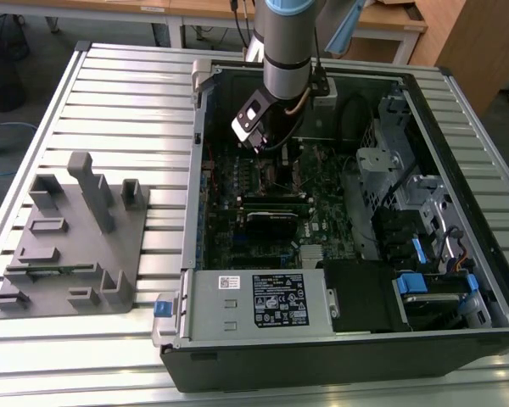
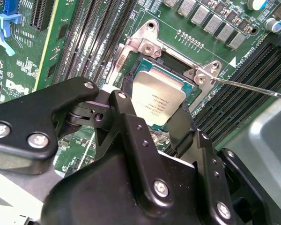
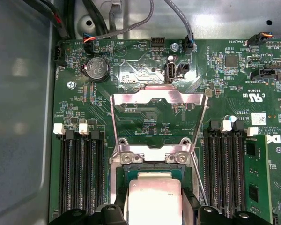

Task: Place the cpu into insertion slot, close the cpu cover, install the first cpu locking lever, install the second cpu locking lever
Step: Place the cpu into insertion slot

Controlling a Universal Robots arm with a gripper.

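The cpu (image 2: 157,96) (image 3: 152,197), a silver square chip, lies level over the insertion slot (image 2: 136,63) (image 3: 118,180); I cannot tell whether it is fully seated. My gripper (image 2: 154,110) (image 3: 153,211) (image 1: 267,140) is shut on the cpu, with a black finger against each of two opposite edges. The cpu cover (image 3: 159,99) is swung open and stands raised above the green board beyond the slot. A thin locking lever (image 2: 253,88) (image 3: 200,180) stands free beside the slot.
The open computer case (image 1: 458,339) walls in the motherboard. Long black memory slots (image 3: 79,173) (image 3: 225,168) run along both sides of the socket. A grey power supply box (image 1: 254,301) lies at the case front. A grey fixture (image 1: 68,246) sits on the slatted table at the exterior view's left.
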